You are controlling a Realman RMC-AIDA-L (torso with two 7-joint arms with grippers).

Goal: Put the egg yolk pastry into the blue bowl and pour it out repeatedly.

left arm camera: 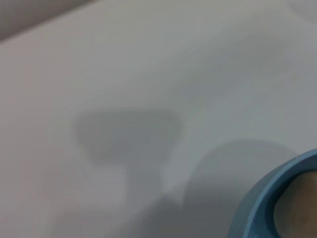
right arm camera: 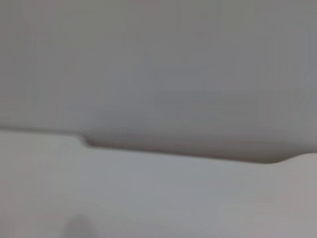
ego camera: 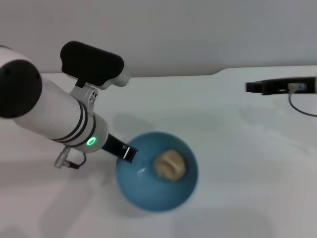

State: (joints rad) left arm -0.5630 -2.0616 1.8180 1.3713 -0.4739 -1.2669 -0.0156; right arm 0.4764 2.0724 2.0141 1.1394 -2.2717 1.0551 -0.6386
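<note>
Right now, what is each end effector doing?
Left end effector: closed on the blue bowl rim, pastry inside.
Right end effector: empty, above the table; whether it is open or closed, or moving, cannot be told.

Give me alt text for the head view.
The left gripper grips the rim of the blue bowl, which holds the egg yolk pastry, on a white table. The right gripper is at the far right.

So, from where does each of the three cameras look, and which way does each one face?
Head view: from the robot's head, down at the white table; shows the left arm, its tool at the round light-blue bowl holding the beige pastry ball, and the right tool far off.
Left wrist view: looks at the table and bowl rim; no body shows.
Right wrist view: faces the table edge; no body shows.
Head and left wrist views share bowl and pastry.
</note>
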